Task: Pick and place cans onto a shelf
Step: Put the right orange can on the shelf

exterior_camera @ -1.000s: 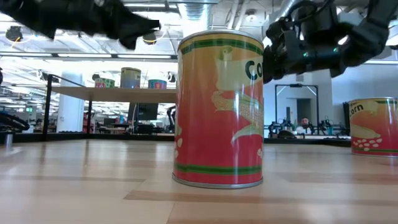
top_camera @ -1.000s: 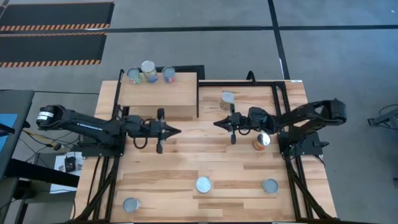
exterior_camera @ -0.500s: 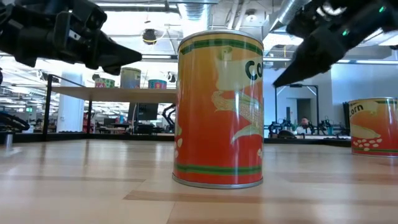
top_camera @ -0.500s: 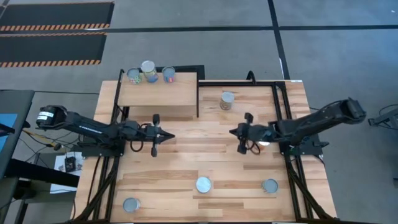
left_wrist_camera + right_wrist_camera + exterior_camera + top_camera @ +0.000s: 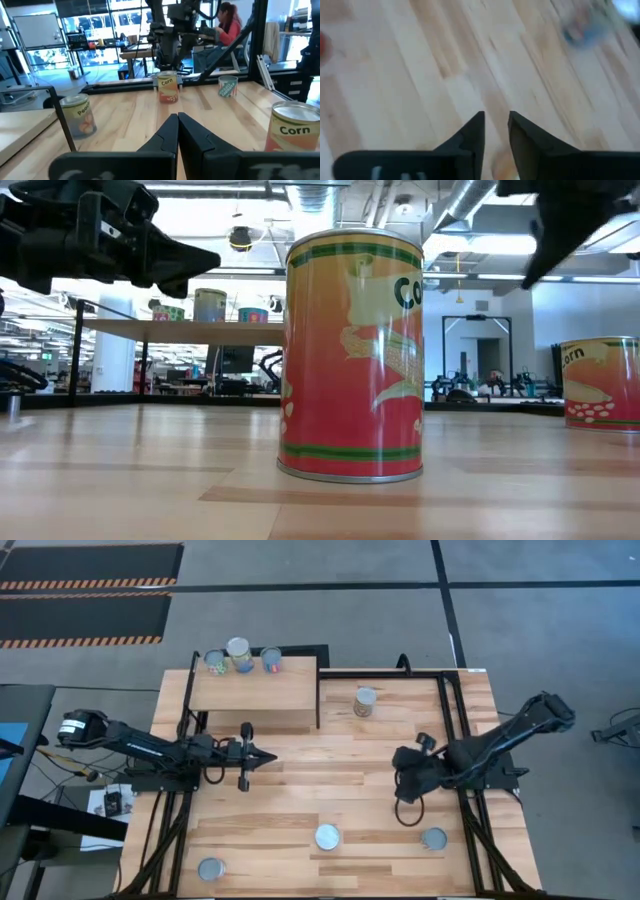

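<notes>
Three cans stand on the far edge of the pale wooden shelf. More cans stand upright on the tabletop: one at the far middle, three near the front. An orange Corn can stands under my right arm and is hidden in the high view. My left gripper hovers shut in front of the shelf, pointing level toward the table's right. My right gripper slants down over the table's right part, fingers apart, nothing between them.
A black frame borders the table's far right corner behind the shelf. A dark cable loop hangs from my right arm above the boards. The middle of the tabletop between the two grippers is bare wood. A person sits beyond the table.
My right gripper has drawn back from the table's middle toward its right and near edges and tipped from level to slanting down. My left gripper has pulled back a little toward the left edge and sunk, still shut. No can has moved.
</notes>
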Controlling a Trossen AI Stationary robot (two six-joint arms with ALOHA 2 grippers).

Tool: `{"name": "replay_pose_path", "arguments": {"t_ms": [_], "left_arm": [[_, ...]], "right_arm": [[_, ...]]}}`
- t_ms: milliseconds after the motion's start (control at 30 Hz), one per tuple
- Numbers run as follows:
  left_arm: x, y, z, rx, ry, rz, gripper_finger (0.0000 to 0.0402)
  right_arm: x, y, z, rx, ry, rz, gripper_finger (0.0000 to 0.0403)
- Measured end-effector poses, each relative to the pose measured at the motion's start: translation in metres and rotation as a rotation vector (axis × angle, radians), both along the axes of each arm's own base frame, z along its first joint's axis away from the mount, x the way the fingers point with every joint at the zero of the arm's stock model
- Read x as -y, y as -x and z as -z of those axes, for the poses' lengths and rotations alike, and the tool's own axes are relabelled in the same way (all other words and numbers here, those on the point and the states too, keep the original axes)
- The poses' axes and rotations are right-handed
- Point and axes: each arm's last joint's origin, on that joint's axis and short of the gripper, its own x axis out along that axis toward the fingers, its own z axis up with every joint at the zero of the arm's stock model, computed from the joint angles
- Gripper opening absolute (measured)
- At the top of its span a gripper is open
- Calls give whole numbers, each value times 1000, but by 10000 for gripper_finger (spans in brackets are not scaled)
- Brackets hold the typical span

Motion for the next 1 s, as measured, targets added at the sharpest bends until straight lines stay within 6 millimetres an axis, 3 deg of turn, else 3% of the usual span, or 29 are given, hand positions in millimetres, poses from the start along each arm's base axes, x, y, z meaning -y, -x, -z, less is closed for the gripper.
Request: {"name": "replay_pose_path", "arguments": {"t_ms": [267,467,1000], "left_arm": [[0,0,1,-14,4,1,0],[0,0,2,-19,-1,-5,0],[0,0,3,-28,-1,-5,0]], "right_arm": [[-13,19,16,-263,13,261,170],[-16,19,27,-302,55,246,165],[-1,29,65,-361,24,199,154]]}}
